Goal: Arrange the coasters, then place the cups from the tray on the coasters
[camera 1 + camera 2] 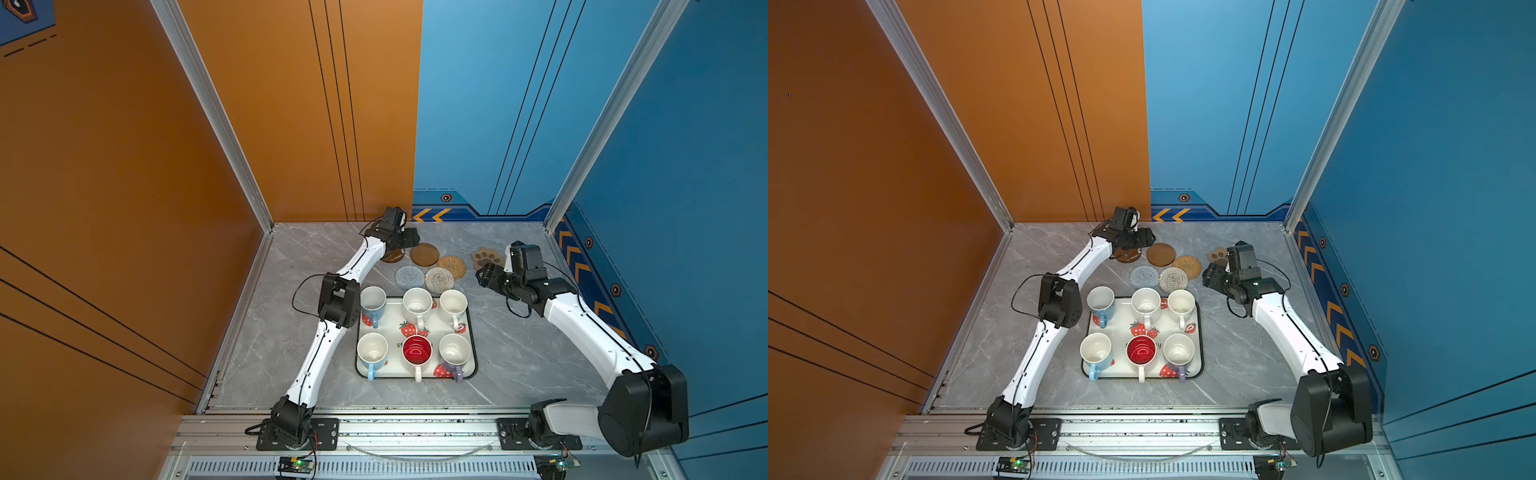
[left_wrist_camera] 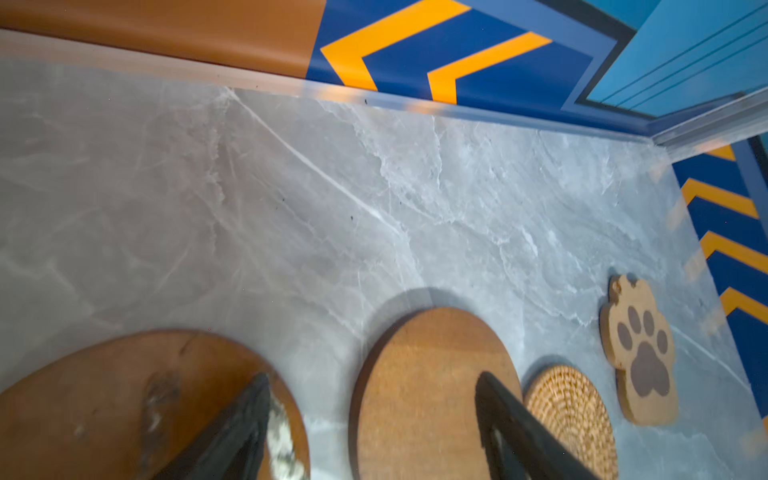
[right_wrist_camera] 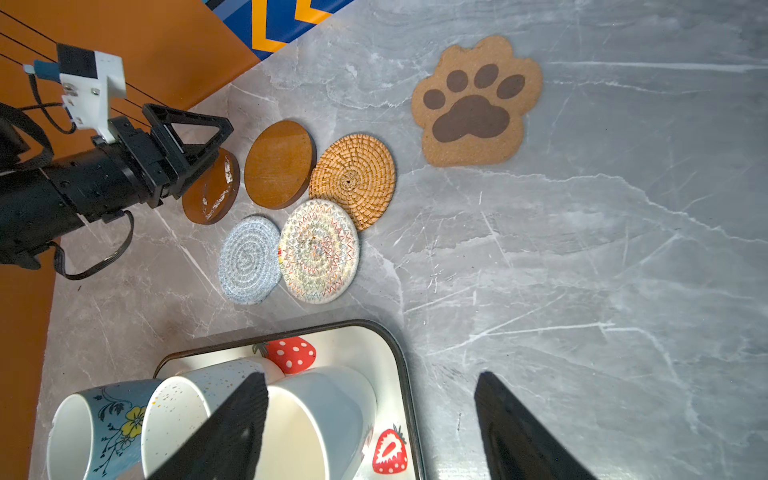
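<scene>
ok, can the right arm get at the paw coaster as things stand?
Probably yes. The paw coaster lies alone on bare table, apart from the other coasters, and the right pincer hangs open close by with nothing between.

Robot test booth in a lab, not a lived-in room. Printed wall panels: orange [image 1: 104, 166] from 9 to 12 o'clock, blue [image 1: 498, 104] from 12 to 3, with yellow chevron strips [image 1: 432, 215] along the foot. Bare aluminium posts [image 1: 217, 120] frame the corners. The work surface is a grey marble-look tabletop [image 1: 519, 353]. At 6 o'clock an aluminium rail [image 1: 415, 430] carries two bolted-down arms, left arm [image 1: 316, 353] and right arm [image 1: 582, 328], plus a small circuit board [image 1: 296, 462] with a green light. Household props at centre: a tray [image 1: 395, 318] of mugs [image 1: 417, 351], with coasters [image 1: 424, 254] toward 12.
</scene>
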You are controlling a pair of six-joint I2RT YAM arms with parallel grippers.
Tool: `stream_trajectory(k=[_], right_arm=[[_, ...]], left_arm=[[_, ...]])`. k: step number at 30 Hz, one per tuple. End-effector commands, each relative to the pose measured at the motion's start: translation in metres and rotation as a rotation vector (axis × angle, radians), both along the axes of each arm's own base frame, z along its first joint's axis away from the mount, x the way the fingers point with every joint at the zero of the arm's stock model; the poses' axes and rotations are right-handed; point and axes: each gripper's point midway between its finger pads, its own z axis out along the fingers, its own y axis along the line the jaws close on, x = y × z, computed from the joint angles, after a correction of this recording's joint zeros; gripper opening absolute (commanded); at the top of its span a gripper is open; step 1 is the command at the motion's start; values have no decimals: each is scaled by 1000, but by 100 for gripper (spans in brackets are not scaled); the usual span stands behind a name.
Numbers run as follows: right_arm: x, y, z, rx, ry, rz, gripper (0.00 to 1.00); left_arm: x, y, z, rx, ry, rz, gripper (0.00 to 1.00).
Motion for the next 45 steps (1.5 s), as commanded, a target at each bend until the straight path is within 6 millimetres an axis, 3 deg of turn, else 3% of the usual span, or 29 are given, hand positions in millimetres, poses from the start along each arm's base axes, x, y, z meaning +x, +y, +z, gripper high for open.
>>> stream_trajectory(k=[1, 8, 16, 20, 34, 45], right_arm=[[-8, -4, 1, 4, 8, 8, 77], [-6, -4, -4, 11, 24, 13, 77], [-3, -3, -3, 13, 29, 23, 77], [-1, -1, -6, 20, 39, 32, 77], [-5, -2, -8, 17, 50, 35, 78], [-5, -1, -8, 21, 52, 40, 78]], left_arm=[[15, -5, 11, -45, -82, 8, 79], [23, 7, 16, 89, -176, -15, 80], [22, 40, 8, 284, -170, -20, 76], [20, 48, 7, 356, -172, -40, 76], [15, 46, -7, 436, -186, -160, 76], [-5, 42, -20, 507, -145, -295, 76]])
